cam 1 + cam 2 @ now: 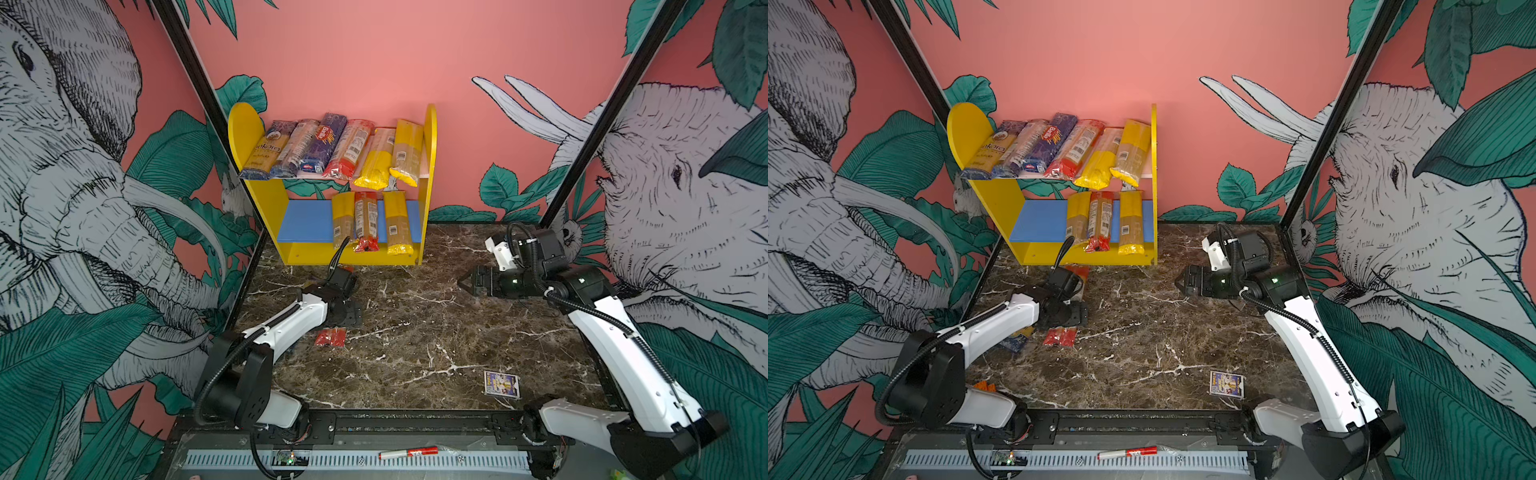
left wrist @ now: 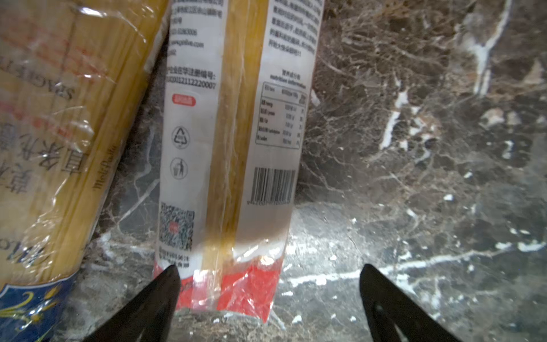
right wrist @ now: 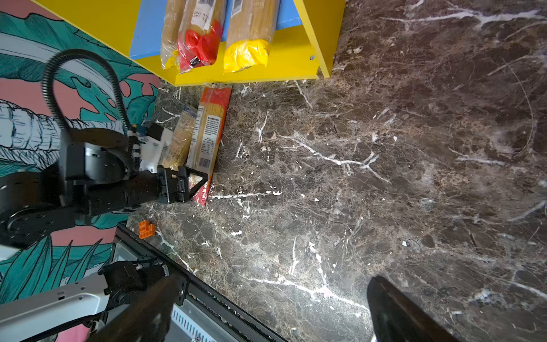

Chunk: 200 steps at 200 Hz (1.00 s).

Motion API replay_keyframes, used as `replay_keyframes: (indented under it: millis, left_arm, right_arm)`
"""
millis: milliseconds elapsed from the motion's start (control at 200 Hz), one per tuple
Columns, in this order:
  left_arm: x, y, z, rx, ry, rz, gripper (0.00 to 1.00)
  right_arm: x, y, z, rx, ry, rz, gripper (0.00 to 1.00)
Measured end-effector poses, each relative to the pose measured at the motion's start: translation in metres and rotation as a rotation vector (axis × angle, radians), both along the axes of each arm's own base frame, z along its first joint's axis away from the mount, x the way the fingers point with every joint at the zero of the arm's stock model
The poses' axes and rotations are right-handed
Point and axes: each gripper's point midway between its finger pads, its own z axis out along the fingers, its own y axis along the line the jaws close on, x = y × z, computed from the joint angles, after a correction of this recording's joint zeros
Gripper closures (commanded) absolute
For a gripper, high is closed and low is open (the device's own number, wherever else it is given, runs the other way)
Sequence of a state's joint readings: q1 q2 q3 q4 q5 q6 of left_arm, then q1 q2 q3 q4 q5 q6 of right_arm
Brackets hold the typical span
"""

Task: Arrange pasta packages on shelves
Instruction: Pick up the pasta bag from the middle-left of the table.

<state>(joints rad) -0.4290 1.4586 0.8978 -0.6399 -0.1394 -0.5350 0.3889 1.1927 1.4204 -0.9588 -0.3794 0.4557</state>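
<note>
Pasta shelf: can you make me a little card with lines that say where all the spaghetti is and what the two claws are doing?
shelves: yellow, against the back wall
up top: six pasta packages, side by side
blue board: three more packages
on the table: red-ended packet, with a blue-ended packet beside it
left claw: open, over the red end, not gripping
right claw: open, holding nothing, above the table

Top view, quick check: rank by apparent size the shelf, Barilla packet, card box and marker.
1. shelf
2. Barilla packet
3. card box and marker: unsure. The marker is longer, the box broader, and both lie nearer the camera.
</note>
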Motion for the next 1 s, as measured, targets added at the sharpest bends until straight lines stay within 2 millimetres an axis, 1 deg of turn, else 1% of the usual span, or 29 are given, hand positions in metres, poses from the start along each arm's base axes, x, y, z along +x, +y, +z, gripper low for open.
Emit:
replay_keyframes:
  millis: [75, 155, 300, 450, 575, 660, 690, 740, 800, 820, 835, 870, 910, 970, 1000]
  left_arm:
    - [0.004, 0.006, -0.008, 0.02, 0.02, -0.003, 0.03]
    - [0.008, 0.013, -0.012, 0.03, 0.031, 0.001, 0.01]
    - [0.017, 0.022, -0.015, 0.022, 0.036, 0.007, 0.01]
    - [0.025, 0.02, -0.028, 0.004, 0.073, -0.008, 0.01]
    - [0.026, 0.015, -0.041, -0.009, 0.105, -0.023, 0.01]
    - [0.028, 0.014, -0.043, -0.015, 0.105, -0.023, 0.03]
    - [0.028, 0.014, -0.043, -0.015, 0.105, -0.023, 0.07]
    - [0.028, 0.015, -0.044, -0.014, 0.105, -0.021, 0.18]
    - [0.029, 0.014, -0.044, -0.014, 0.1, -0.023, 0.39]
    - [0.029, 0.014, -0.044, -0.015, 0.1, -0.024, 0.49]
    - [0.03, 0.014, -0.044, -0.016, 0.098, -0.025, 0.57]
    - [0.03, 0.013, -0.043, -0.024, 0.096, -0.025, 0.69]
    - [0.032, 0.01, -0.041, -0.036, 0.086, -0.029, 0.75]
    - [0.034, 0.009, -0.03, -0.055, 0.048, -0.025, 0.77]
    - [0.034, 0.008, -0.028, -0.066, 0.035, -0.022, 0.82]
  right_arm:
    - [0.004, 0.001, 0.006, 0.003, -0.015, -0.004, 0.01]
    - [0.008, 0.002, 0.01, 0.005, -0.025, -0.006, 0.01]
    - [0.016, 0.005, 0.007, 0.002, -0.013, -0.009, 0.01]
    - [0.029, 0.01, 0.004, -0.001, 0.004, -0.013, 0.01]
    - [0.039, 0.014, 0.006, 0.002, 0.0, -0.015, 0.01]
    - [0.043, 0.016, 0.01, 0.003, -0.007, -0.016, 0.01]
    - [0.045, 0.016, 0.011, 0.004, -0.01, -0.016, 0.01]
    - [0.047, 0.017, 0.013, 0.005, -0.013, -0.016, 0.01]
    - [0.048, 0.018, 0.014, 0.006, -0.016, -0.016, 0.01]
    - [0.049, 0.018, 0.015, 0.007, -0.017, -0.016, 0.01]
    - [0.049, 0.018, 0.015, 0.007, -0.016, -0.016, 0.01]
    - [0.05, 0.018, 0.016, 0.007, -0.017, -0.016, 0.01]
    - [0.05, 0.019, 0.016, 0.007, -0.017, -0.015, 0.01]
    - [0.051, 0.019, 0.016, 0.005, -0.017, -0.012, 0.01]
    - [0.051, 0.019, 0.016, 0.003, -0.015, -0.011, 0.01]
